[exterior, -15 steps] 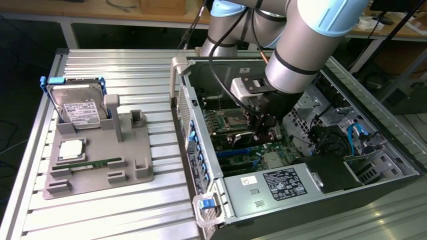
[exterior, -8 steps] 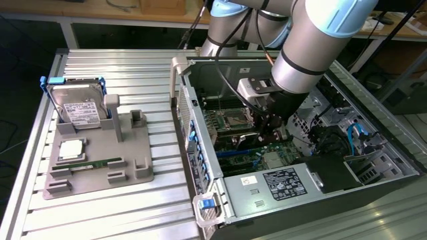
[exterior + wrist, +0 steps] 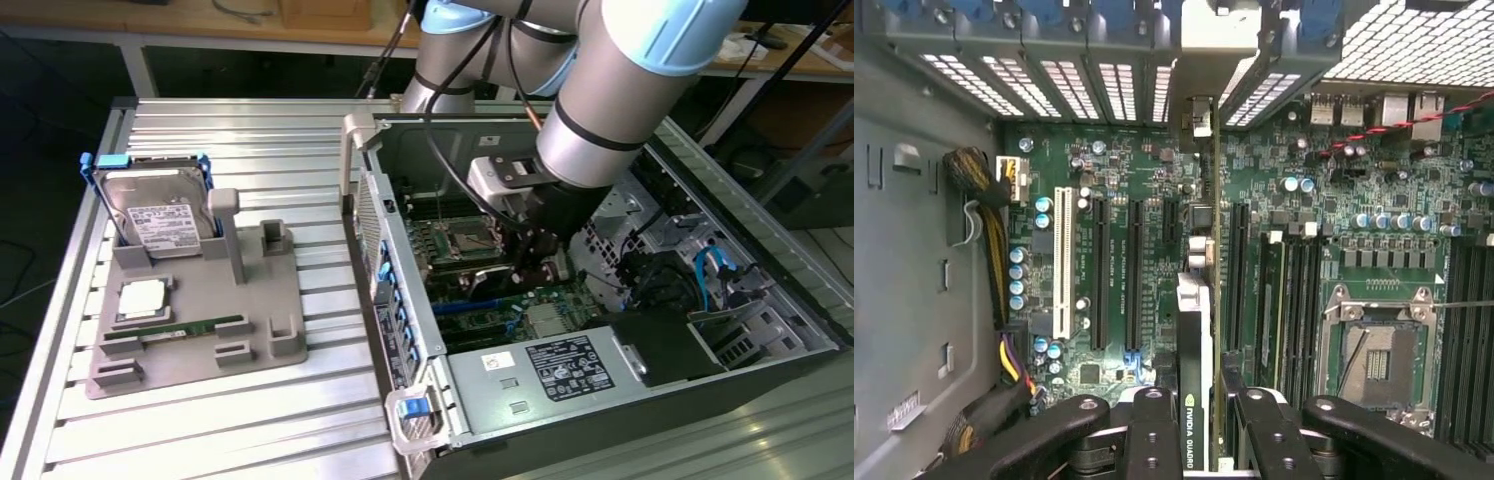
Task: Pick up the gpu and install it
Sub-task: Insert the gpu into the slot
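Worked on a ribbed aluminium table (image 3: 214, 420): found an open black tower case (image 3: 400, 330) lying on its side, beside a grey plastic parts fixture (image 3: 287, 340) loaded with a silver hard drive (image 3: 158, 220) and a narrow green memory stick (image 3: 187, 328). Found the black two-finger gripper (image 3: 1194, 400) inside the case, fingers (image 3: 1154, 430) clamped on the thin dark gpu (image 3: 1195, 340). Held card on edge over the green motherboard (image 3: 1124, 160), parallel to the long black expansion slots (image 3: 1097, 270). Judged best: keep card square to slot, bracket end toward rear grilles, press straight down, no twist. Couldn't tell whether connector edge was in a slot or just above; contact hidden under card and fingers. Couldn't make out card behind the wrist from outside.
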`<state>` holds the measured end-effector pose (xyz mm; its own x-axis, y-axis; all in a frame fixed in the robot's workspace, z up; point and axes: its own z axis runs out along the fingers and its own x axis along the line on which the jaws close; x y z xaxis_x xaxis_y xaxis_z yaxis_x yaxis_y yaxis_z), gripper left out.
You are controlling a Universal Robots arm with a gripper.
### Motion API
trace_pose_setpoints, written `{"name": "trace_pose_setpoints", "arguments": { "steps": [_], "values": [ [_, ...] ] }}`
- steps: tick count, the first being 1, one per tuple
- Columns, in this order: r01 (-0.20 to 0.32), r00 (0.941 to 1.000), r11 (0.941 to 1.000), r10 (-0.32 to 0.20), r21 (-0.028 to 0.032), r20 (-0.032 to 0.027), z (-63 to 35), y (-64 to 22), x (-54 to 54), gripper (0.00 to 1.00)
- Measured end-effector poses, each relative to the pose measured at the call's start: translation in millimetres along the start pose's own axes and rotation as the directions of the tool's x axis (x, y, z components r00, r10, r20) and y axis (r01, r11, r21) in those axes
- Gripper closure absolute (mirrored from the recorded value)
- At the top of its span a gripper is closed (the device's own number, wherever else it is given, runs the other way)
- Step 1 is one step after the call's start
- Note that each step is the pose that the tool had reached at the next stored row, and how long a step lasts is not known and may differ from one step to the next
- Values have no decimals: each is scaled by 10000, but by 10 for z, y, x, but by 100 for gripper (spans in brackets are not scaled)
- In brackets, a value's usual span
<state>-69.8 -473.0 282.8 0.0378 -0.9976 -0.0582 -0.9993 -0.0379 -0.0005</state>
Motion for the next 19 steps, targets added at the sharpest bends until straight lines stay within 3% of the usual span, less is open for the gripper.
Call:
{"name": "trace_pose_setpoints", "arguments": {
  "steps": [19],
  "values": [
    [0, 10000, 10000, 0, 3, 1, 5, 55, -43, 73]
  ]
}}
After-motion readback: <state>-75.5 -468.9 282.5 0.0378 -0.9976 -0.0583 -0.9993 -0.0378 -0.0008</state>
